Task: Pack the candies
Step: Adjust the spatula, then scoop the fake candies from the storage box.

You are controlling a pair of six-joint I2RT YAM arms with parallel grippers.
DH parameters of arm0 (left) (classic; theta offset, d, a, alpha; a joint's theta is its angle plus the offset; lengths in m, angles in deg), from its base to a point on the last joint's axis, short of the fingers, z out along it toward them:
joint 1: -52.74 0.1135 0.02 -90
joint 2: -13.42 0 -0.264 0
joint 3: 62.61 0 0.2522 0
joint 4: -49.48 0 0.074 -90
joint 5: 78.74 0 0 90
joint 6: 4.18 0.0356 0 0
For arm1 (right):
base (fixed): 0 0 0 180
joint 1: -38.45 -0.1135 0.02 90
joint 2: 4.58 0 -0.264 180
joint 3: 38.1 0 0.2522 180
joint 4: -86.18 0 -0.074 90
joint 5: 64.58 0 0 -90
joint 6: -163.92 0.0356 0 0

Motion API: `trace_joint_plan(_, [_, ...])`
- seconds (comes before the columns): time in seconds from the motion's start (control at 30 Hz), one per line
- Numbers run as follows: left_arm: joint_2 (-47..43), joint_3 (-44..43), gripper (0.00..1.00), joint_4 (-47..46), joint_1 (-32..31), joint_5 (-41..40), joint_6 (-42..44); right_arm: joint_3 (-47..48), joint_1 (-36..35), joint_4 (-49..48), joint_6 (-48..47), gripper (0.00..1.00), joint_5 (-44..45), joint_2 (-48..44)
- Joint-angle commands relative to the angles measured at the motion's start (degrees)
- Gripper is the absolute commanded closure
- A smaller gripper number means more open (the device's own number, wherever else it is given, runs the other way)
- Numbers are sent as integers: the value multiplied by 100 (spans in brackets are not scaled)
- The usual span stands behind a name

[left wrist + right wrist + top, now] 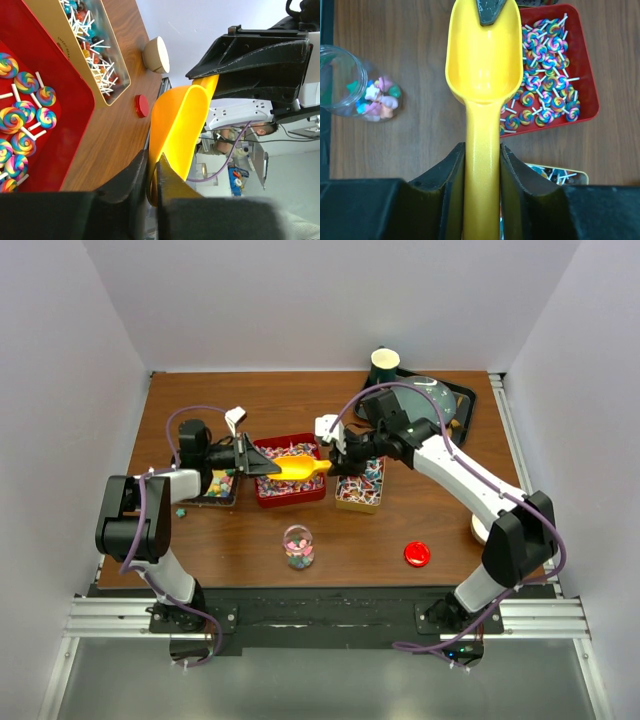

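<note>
A yellow scoop (300, 468) hangs level over the red tray (262, 498), held at both ends. My right gripper (482, 150) is shut on its handle (482, 190). My left gripper (151, 161) is shut on the rim of its empty bowl (175, 125). Rainbow lollipop candies (547, 95) fill the red tray (585, 75). Star candies (375, 97) lie in the clear jar (298, 547) standing open near the front. More candies fill the gold tray (342, 506) and the dark tray (220, 487) at the left.
The red lid (417, 554) lies on the table at the front right. At the back right stand a green cup (385, 365) and a dark tray (462, 400) carrying a domed bowl. A white round piece (478, 530) sits by the right arm.
</note>
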Motion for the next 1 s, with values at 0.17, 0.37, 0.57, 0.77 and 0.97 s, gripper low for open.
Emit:
trace_joint_plan(0.17, [-406,-685,42,3250,178,-1052,3290,1250,104,1562,-1449,100,732,317])
trace_joint_plan(0.37, [-1291,-344,27,3893,108,-3303,4770,2796,175,2497,-2592,100,2103,1310])
trace_joint_plan(0.57, [-2689,991,25,2759,-392,-4753,5016,4984,149,3532,-3348,100,3299,2689])
trace_joint_plan(0.77, [-3043,1572,25,2530,-832,-5458,5149,5462,-246,3439,-4025,100,4442,3157])
trace_joint_plan(0.97, [-3122,1766,26,2222,-850,-6003,4816,5435,-616,3324,-4148,100,4908,3192])
